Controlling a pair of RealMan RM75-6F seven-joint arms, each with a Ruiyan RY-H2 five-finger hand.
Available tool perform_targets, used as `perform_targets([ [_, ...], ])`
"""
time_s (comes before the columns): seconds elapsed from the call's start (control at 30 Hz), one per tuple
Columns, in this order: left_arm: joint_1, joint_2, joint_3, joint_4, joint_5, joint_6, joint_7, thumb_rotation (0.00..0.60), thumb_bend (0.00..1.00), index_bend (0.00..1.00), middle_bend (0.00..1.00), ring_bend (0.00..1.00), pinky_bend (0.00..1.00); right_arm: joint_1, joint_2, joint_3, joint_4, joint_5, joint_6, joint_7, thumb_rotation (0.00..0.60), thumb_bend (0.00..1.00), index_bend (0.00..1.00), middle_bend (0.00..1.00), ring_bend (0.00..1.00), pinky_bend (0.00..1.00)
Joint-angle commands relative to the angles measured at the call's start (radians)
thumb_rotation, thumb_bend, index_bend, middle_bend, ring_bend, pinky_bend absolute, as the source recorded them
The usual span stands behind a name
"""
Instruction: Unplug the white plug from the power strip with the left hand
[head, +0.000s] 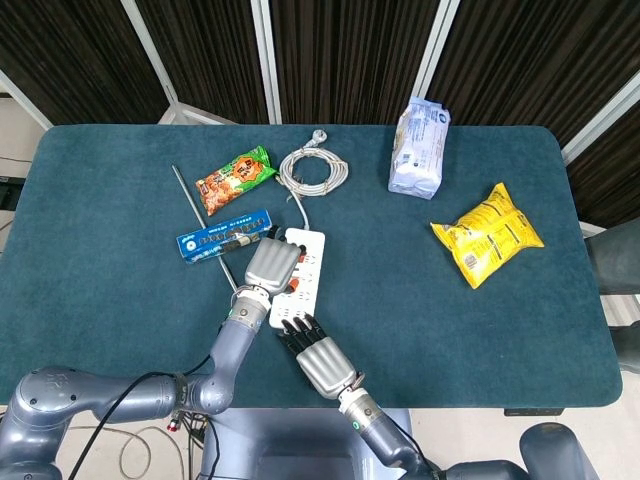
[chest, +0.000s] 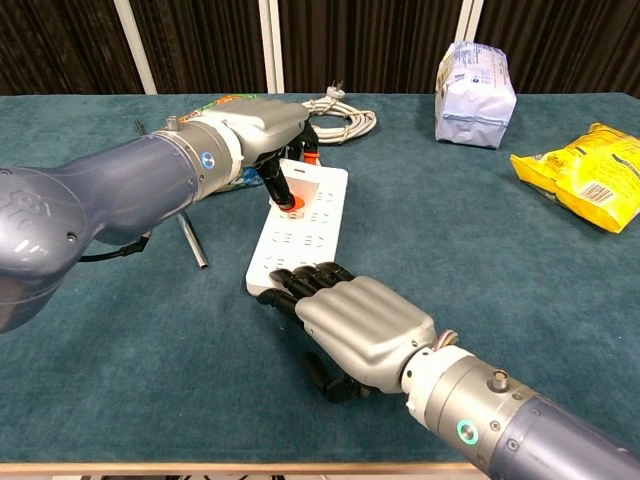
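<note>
The white power strip (head: 300, 262) (chest: 305, 228) lies lengthwise in the middle of the table. My left hand (head: 270, 264) (chest: 262, 128) is over its far end, dark fingers (chest: 274, 186) curled down with orange at their tips. The white plug is mostly hidden under that hand; a white piece shows between its fingers. My right hand (head: 318, 356) (chest: 358, 322) lies palm down at the near end, and its fingertips (chest: 298, 281) press on the strip. A white cable runs from the strip's far end to a coil (head: 312, 170) (chest: 335, 120).
Left of the strip lie a blue box (head: 225, 233), a thin metal rod (head: 200, 215) (chest: 190, 240) and an orange-green snack bag (head: 235, 178). A white-blue bag (head: 420, 148) (chest: 476, 80) stands at the back right. A yellow bag (head: 487, 233) (chest: 590, 175) lies at the right.
</note>
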Motion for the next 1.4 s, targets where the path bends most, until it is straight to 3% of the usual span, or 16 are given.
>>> perform_targets([
  [0.03,0.000,0.000,0.001,-0.001,0.002,0.002,-0.003,0.600,0.41,0.80,0.86,0.36,0.14,-0.001,0.000,0.000,-0.001,0.001,0.000,0.000,0.600,0.72,0.09,0.01,0.00,0.00],
  [0.27,0.000,0.010,-0.008,-0.014,0.010,0.014,-0.015,0.600,0.41,0.80,0.86,0.36,0.14,-0.002,0.002,0.000,-0.008,-0.003,0.002,0.000,0.600,0.72,0.09,0.01,0.00,0.00],
  [0.7,0.002,0.074,-0.071,-0.088,0.034,0.054,-0.064,0.600,0.41,0.79,0.86,0.36,0.14,-0.002,0.011,0.023,-0.041,-0.043,0.043,0.010,0.600,0.72,0.09,0.01,0.00,0.00],
  [1.1,0.048,0.125,-0.017,-0.158,0.074,0.080,-0.090,0.600,0.41,0.79,0.86,0.36,0.14,0.008,0.076,0.099,-0.093,-0.094,0.112,0.007,0.600,0.72,0.09,0.01,0.00,0.00],
  [1.4,0.113,0.194,0.063,-0.264,0.114,0.115,-0.088,0.600,0.41,0.77,0.85,0.36,0.14,-0.011,0.181,0.125,-0.159,-0.094,0.149,0.022,0.600,0.72,0.09,0.01,0.00,0.00],
])
